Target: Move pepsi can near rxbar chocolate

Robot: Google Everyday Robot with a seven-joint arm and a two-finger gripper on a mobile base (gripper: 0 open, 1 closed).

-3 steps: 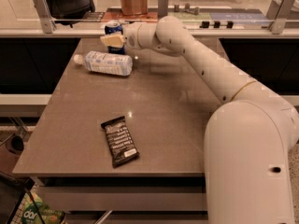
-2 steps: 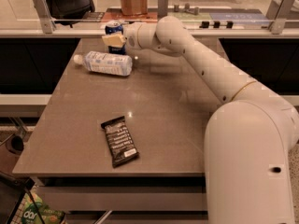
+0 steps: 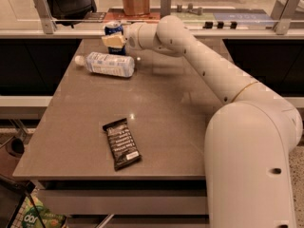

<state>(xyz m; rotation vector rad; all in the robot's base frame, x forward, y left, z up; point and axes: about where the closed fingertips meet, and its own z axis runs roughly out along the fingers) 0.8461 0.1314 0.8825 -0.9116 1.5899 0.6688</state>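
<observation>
The pepsi can stands upright at the far edge of the table, blue with a silver top. My gripper is right at the can and covers its middle; the arm reaches in from the right. The rxbar chocolate is a flat black wrapper with white text, lying near the front edge of the table, well away from the can and the gripper.
A clear plastic bottle with a white cap lies on its side just in front of the can. A brown box and small items stand on the counter behind the grey table. A glass rail runs along the back.
</observation>
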